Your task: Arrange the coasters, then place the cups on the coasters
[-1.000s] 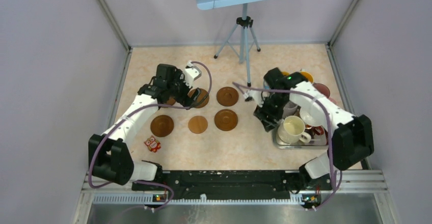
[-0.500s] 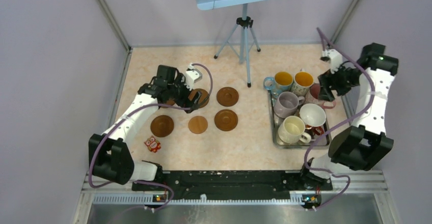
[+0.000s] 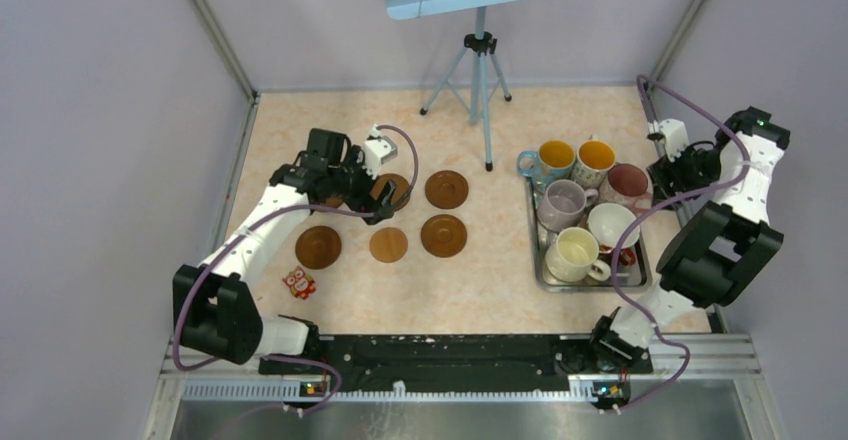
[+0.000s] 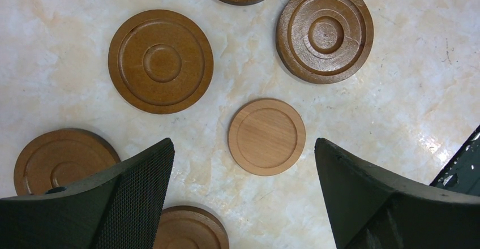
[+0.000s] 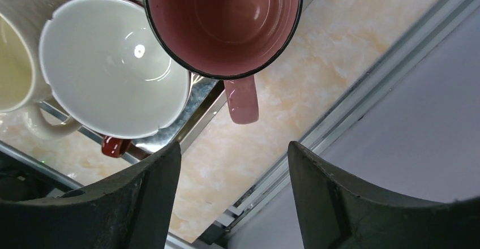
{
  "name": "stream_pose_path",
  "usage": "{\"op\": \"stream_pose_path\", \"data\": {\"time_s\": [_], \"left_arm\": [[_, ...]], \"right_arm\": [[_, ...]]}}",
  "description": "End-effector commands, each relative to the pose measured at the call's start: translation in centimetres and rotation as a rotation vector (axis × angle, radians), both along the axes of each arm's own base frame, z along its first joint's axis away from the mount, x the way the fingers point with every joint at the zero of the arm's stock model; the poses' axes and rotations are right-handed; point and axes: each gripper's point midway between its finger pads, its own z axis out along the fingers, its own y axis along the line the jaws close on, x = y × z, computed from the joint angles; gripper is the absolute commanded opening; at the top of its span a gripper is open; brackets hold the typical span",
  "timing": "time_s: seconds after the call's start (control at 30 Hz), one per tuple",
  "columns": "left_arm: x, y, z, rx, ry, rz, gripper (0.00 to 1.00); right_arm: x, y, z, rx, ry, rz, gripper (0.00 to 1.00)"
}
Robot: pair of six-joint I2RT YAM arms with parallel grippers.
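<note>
Tripod (image 3: 480, 70) stood behind, red owl (image 3: 298, 282) near coasters (image 4: 161, 61) flat on desk (image 3: 480, 290), cups (image 3: 565, 200) upright in steel tray (image 3: 537, 260), pink mug (image 5: 223, 17) handle pointed at right rail (image 5: 362, 85), left gripper (image 4: 243, 147) jaws released over light coaster (image 4: 266, 136), right gripper (image 5: 233, 147) jaws released, empty, over that handle.

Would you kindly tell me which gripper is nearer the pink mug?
Right. The right gripper hovers by the handle of the pink mug; the left gripper hangs over the coasters, far off.

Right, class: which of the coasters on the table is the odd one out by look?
The light coaster in the near row, lying between two of the dark coasters. It is paler, smaller and flatter, and it lacks their raised rings.
</note>
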Motion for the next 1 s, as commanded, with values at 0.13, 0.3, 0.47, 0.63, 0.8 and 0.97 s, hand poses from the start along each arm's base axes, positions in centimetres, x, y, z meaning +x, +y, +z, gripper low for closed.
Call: {"op": "stream_pose_path", "data": {"time_s": [0.13,0.3,0.47,0.63,0.8,0.97], "left_arm": [[0.0,-0.4,0.6,-0.034,-0.005,0.001,0.99],[0.3,-0.5,0.2,-0.033,0.004,0.005,0.99],[0.6,-0.5,0.0,-0.032,0.008,0.005,0.99],[0.8,-0.6,-0.1,-0.031,0.017,0.009,0.99],[0.9,-0.7,-0.3,-0.034,0.026,0.006,0.99],[0.9,-0.9,-0.4,-0.039,0.033,0.003,0.99]], "right_arm": [[1.8,-1.1,-2.1,-0.033,-0.048,0.075,0.69],[1.9,-0.9,-3.6,-0.008,-0.023,0.084,0.68],[2.5,-0.6,-4.5,0.003,-0.026,0.077,0.66],[3.1,-0.2,-5.3,-0.002,-0.062,0.089,0.59],[3.4,0.2,-6.7,-0.039,-0.074,0.112,0.50],[3.4,0.4,-8.0,-0.051,-0.065,0.125,0.45]]}}
